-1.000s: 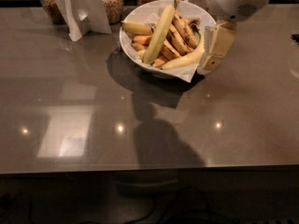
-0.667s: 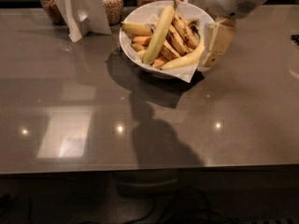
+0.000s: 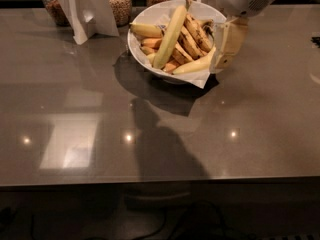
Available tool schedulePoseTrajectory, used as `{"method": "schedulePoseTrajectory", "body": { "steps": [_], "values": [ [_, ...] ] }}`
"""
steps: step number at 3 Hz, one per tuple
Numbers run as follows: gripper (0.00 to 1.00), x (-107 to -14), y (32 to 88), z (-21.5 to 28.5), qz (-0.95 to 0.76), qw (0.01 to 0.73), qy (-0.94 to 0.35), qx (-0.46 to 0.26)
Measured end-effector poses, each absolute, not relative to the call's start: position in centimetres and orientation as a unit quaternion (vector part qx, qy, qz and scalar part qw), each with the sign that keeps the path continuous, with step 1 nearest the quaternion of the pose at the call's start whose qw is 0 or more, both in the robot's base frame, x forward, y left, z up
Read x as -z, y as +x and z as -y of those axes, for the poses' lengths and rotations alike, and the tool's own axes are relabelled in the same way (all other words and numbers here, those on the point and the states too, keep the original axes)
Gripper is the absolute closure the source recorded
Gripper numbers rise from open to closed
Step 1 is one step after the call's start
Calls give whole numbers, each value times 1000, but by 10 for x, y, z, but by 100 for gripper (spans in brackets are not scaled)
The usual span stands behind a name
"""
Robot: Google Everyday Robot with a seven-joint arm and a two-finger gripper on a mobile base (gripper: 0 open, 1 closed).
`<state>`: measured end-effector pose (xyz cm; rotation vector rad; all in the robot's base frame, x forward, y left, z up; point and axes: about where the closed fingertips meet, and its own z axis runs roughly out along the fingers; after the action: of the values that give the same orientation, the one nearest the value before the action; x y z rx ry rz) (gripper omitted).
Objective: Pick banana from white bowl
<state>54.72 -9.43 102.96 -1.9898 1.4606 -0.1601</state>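
The white bowl [image 3: 141, 54] lined with white paper stands on the grey table at the back centre. The banana [image 3: 170, 35], long, nearly straight and greenish-yellow, lies on top of the pile from the far rim down to the front left. Shorter brown-spotted bananas [image 3: 192, 34] and a pale-yellow curved one [image 3: 196, 64] lie beside it. My gripper [image 3: 228, 44] hangs from the white arm at the upper right, just at the bowl's right rim, to the right of the banana and not on it.
Glass jars of grain [image 3: 120, 5] stand behind the bowl along the back edge. A white folded stand [image 3: 85, 9] is at the back left. The grey table [image 3: 150, 134] runs to its front edge low in the view.
The bowl and table sit just where they did in view. The gripper stays at the bowl's right rim; the bananas have not moved.
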Motion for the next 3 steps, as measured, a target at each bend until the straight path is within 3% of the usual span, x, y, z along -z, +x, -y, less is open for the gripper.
{"method": "schedulePoseTrajectory", "body": {
  "steps": [1,3],
  "values": [
    [0,-1028,564,84,-514,312,-791,112],
    [0,-1006,615,75,-428,289,-850,109]
  ]
}}
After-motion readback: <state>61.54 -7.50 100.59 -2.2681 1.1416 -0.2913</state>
